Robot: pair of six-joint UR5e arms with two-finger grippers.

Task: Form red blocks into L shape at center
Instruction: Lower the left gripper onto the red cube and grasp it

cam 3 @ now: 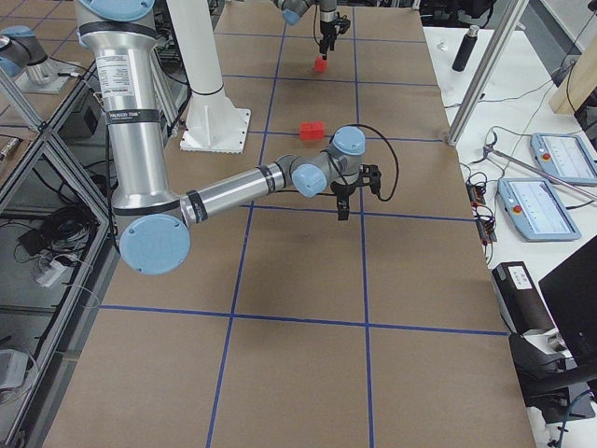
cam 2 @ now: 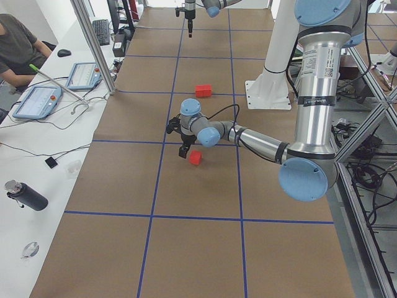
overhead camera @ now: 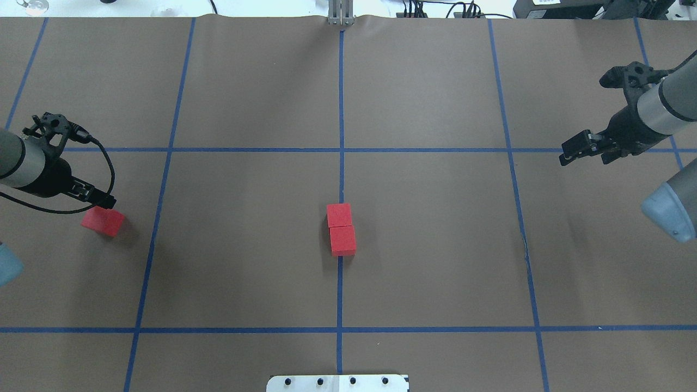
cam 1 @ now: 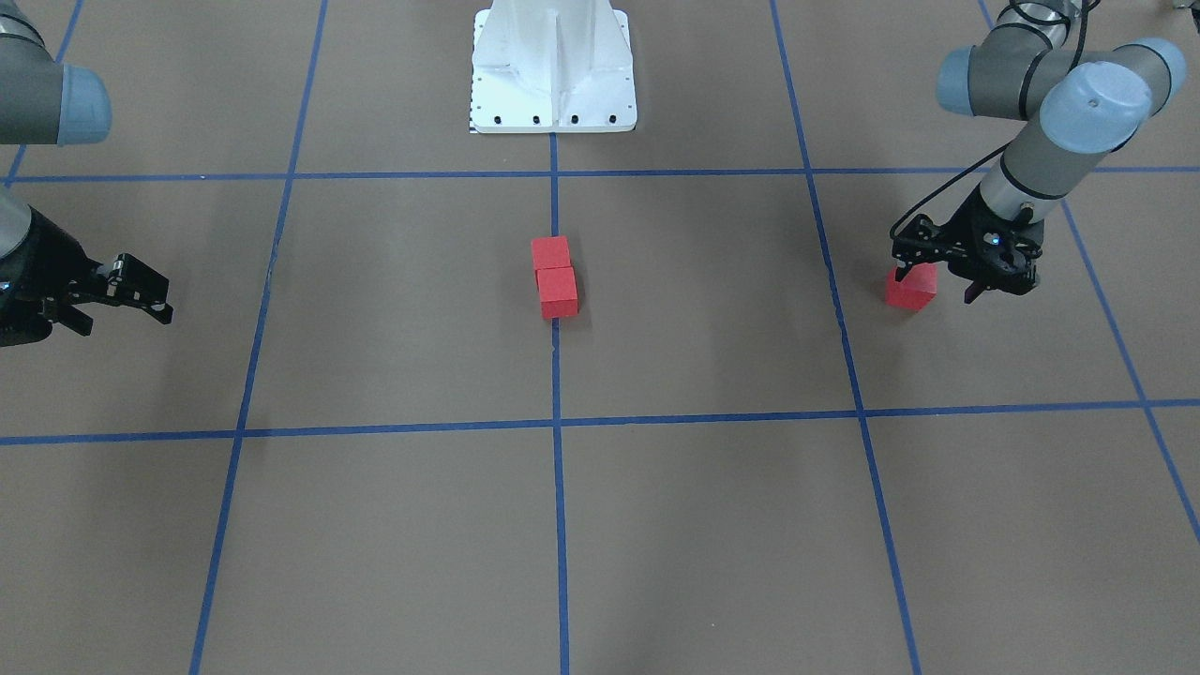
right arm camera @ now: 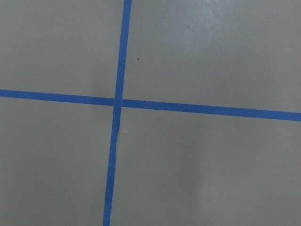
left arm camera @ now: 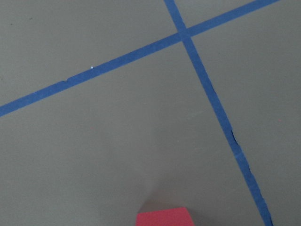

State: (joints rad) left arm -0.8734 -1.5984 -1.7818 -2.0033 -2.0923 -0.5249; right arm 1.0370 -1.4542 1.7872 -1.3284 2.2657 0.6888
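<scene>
Table top [cam 1: 394, 525] is flat matte brown paper, slightly rippled, divided into big squares by glossy blue tape lines [cam 1: 560, 525]. The robot's white metal base plate [cam 1: 553, 105], with a row of dark bolt holes, sits at the middle of the robot-side edge.

The first red block [cam 1: 550, 253] and second red block [cam 1: 559, 293] are small matte cubes with plain faces and sharp edges. They sit at the table's centre on the middle tape line, well away from every edge. They touch face to face in a short straight row running away from the robot. The first is on the robot's side, and the second is shifted very slightly sideways, so the row isn't quite flush.

The third red block [cam 1: 911, 289] is the same kind of cube, lying alone near the table's left edge, about halfway along it and turned a bit off the grid. It is well apart from the centre pair, so there is no L.

The left gripper [cam 1: 936, 286] is black and angular, pointing down low at that cube with its fingers spread wider than the block. One fingertip [cam 1: 899, 274] is at the block's top corner; whether it touches, I cannot tell. It isn't pinching the block. The left wrist view catches only the cube's top edge at the bottom of the picture.

The right gripper [cam 1: 127, 321] is near the right edge, above the paper, with its fingers parted and nothing between them. Its wrist view shows just paper and a tape crossing.
</scene>
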